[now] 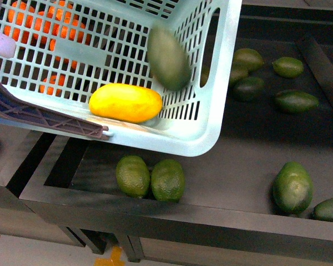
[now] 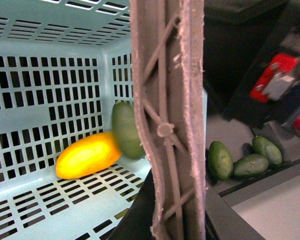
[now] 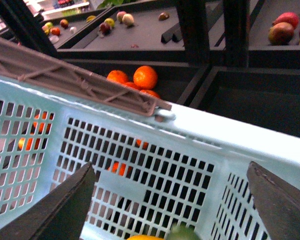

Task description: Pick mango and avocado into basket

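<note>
Mango (image 1: 125,102) lies on basket (image 1: 211,138) floor by its near wall; avocado (image 1: 168,58), blurred, seems mid-drop at the right corner. Right hand (image 3: 170,170) spread wide, empty; left hand closed on the basket's handle. Both placements look essentially done.

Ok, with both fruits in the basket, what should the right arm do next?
Probably lift the right end effector clear: it hangs open, the dark green oval avocado shows blurred, likely dropping, beside the smooth yellow-orange oblong mango inside the pale teal slotted plastic basket.
</note>
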Robot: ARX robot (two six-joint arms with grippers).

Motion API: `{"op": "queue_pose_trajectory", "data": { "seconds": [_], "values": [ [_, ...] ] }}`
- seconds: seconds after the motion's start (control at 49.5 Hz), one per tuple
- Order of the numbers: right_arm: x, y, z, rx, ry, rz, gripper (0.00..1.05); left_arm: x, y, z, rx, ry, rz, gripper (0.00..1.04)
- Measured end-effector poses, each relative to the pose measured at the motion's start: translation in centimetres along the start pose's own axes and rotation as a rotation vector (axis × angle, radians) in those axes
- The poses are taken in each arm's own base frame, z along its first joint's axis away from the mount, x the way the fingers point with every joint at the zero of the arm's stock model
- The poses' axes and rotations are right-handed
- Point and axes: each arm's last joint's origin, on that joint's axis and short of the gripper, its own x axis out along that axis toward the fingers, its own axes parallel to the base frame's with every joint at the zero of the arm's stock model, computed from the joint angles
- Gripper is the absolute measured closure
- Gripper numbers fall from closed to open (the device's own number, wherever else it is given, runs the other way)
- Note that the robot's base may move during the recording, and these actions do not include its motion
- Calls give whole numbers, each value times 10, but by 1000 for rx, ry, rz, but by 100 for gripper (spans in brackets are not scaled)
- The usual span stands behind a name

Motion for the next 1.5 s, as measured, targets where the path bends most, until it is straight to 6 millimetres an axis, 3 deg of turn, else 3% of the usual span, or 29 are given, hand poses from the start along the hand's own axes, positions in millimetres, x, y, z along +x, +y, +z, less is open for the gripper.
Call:
{"op": "queue_pose_trajectory", "data": {
  "seconds": [0.04,0.182,0.364,0.526,0.667,0.87,1.092,1.274,1.496],
  "values": [
    [-6,-4,2,7,-28,-15,6,0,0,0,4,0,0,97],
    [-42,-26,17,18,-143,-115,8,1,0,0,-1,2,4,97],
    [-113,-50,33,22,-285,-262,8,0,0,0,0,1,4,97],
    [-165,-61,20,28,-340,-364,8,0,0,0,-1,2,3,97],
    [-204,-65,-7,39,-365,-446,8,0,0,0,-1,2,1,97],
    [-233,-72,-54,69,-355,-517,8,0,0,0,0,2,2,97],
    [-234,-71,-54,70,-360,-512,8,0,0,0,-1,1,3,97],
    [-247,-81,-74,-194,-265,-483,46,1,0,0,0,2,2,97],
    [-257,-82,-97,-236,-261,-501,95,1,0,0,0,2,1,97]
  ]
}}
